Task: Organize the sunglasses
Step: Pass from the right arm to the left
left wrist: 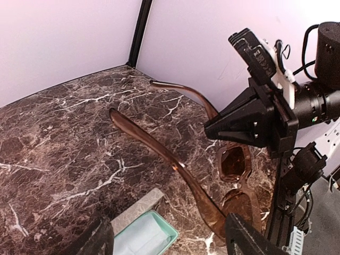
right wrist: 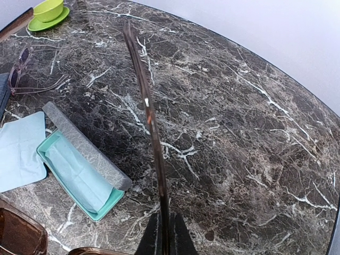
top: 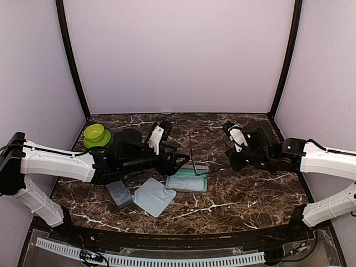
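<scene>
Sunglasses point(left wrist: 234, 164) of translucent amber-brown plastic, with two angular tinted lenses and both long, gently curved temples unfolded, are held over the centre of the table point(top: 250, 194), just behind the open case point(right wrist: 85, 149). The right gripper point(right wrist: 163, 236) is clamped tight on one temple toward its hinge end. From its fingers that temple runs as a thin, straight bar pointing at the back wall point(top: 178, 55). The left gripper point(left wrist: 169, 226) stands wide, the other temple just ahead of its black fingertips; whether either finger touches the frame cannot be told. The table is dark brown marble with white veining, glossy and flat. Its rear edge meets the pale lilac walls, black posts stand at the two rear corners, and its near edge curves. The broadest stretch of bare marble lies on the right half, under and in front of the right arm. The left half is crowded. The open case is a long rectangle with a grey textured shell and teal lining, and a folded pale cloth point(right wrist: 74, 172) lies in it. A loose square cloth point(top: 154, 196), soft and blue-grey, lies just beside it to the front left. A closed grey case point(top: 119, 193) sits beside that cloth. A lime-green bowl point(top: 94, 132) on a matching plate point(top: 99, 143) stands near the rear left corner. A second pair point(right wrist: 26, 69), thin-framed and pale-tinted, lies flat between the bowl and the loose cloth.
</scene>
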